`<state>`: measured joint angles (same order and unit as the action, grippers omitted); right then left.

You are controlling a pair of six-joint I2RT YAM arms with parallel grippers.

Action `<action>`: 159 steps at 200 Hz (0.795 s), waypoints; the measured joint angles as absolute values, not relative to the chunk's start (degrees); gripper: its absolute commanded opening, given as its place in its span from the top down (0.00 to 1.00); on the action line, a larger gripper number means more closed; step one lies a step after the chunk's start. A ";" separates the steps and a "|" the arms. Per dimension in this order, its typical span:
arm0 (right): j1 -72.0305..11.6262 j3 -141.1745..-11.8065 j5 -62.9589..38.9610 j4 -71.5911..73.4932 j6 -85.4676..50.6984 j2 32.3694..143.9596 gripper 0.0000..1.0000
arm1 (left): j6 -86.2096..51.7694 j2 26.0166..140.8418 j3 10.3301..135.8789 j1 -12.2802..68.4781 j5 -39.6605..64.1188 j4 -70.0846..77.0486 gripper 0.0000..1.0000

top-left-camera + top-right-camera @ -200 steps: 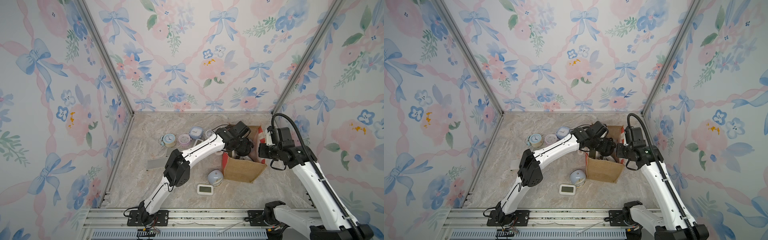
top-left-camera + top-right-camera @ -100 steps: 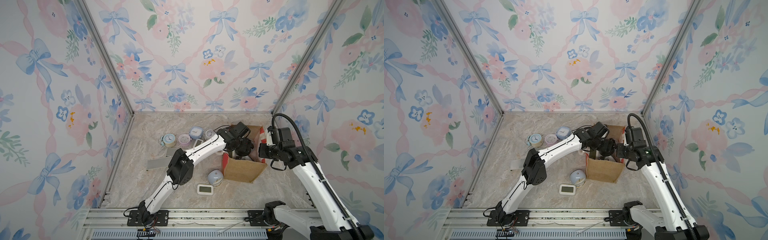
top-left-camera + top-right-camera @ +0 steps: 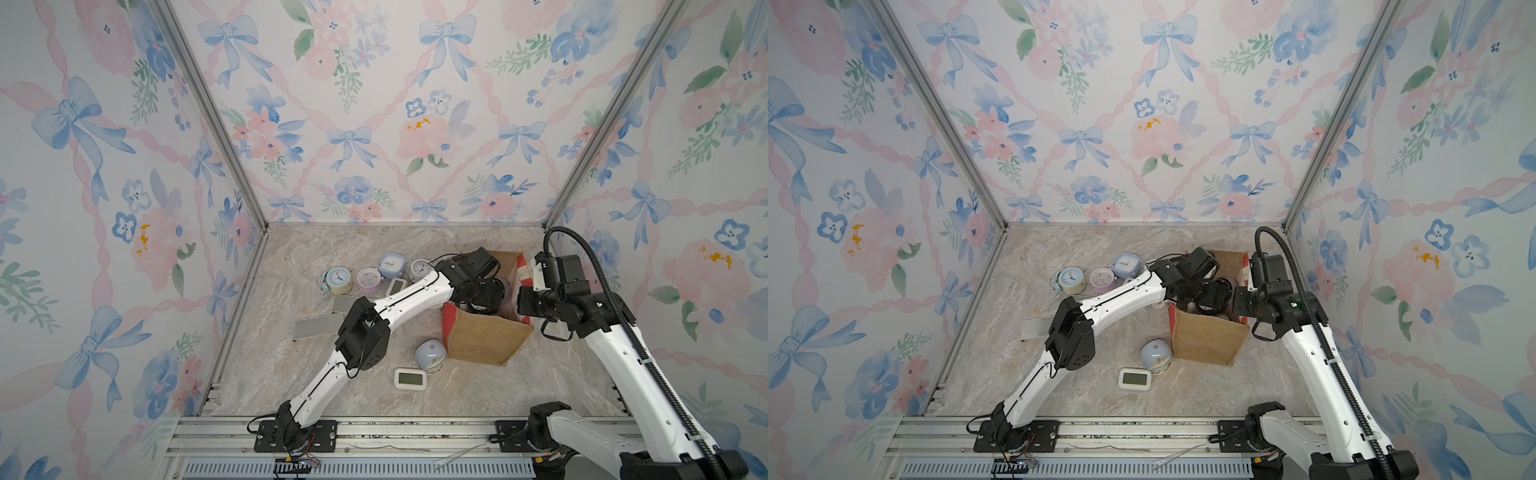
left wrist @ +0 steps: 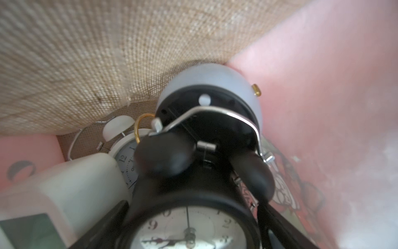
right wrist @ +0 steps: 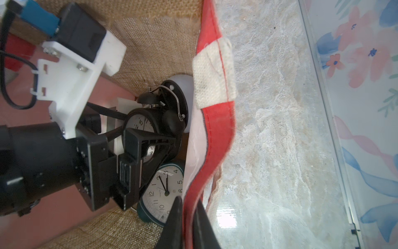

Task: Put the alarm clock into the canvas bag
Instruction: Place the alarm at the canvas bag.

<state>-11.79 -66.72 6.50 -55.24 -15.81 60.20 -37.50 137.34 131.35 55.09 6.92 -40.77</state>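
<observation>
**Near edge.** We list a white digital clock (image 3: 410,379) lying flat on the marble table (image 3: 270,374). Just beyond it is a pale blue dome clock (image 3: 431,358), beside the bag's near-left corner. Neither is in a pincer.

**Middle, right of centre.** The canvas bag (image 3: 482,340) stands upright with its mouth open upward.
- Right gripper (image 5: 189,202): jaws pinched together on the rim of the bag's right red panel, holding the mouth open.
- Left gripper (image 5: 150,129): reaches down through the mouth, fingers (image 5: 131,138) set to either side of the black alarm clock (image 4: 189,215). Whether they press it or stand clear of it we cannot tell.

**Task's thing.** The black alarm clock sits low inside the bag among other clocks, including a teal-rimmed clock (image 5: 165,189) and a white bell clock (image 4: 127,148). It lies straight ahead of the left gripper, dial facing the wrist. Its bells point away toward a grey dome clock (image 4: 206,84) in the corner where the tan wall meets the red panel.

**Judgement.** The left arm is the nearer. With the clock dead in line with the fingers, we reckon the withdrawal should run straight back along that line, or a finger may catch the bell handle.

**Far left.** A row of pastel clocks (image 3: 369,279) stands on the table, well apart from both grippers.
</observation>
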 measured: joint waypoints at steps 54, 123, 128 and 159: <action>-11.79 -66.72 6.48 -55.27 -15.81 60.23 0.88 | -37.08 136.70 131.35 55.09 6.87 -40.80 0.02; -11.79 -66.72 6.50 -55.27 -15.81 60.27 0.88 | -35.86 130.91 131.09 55.07 5.82 -41.36 0.03; -11.79 -66.72 6.48 -55.27 -15.81 60.27 0.88 | -35.75 130.17 130.96 55.05 5.72 -41.36 0.03; -11.79 -66.72 6.50 -55.27 -15.81 60.27 0.88 | -34.89 125.67 128.99 54.83 4.69 -41.39 0.04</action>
<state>-11.79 -66.72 6.50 -55.27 -15.81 60.27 -34.89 125.67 128.99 54.83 4.69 -41.39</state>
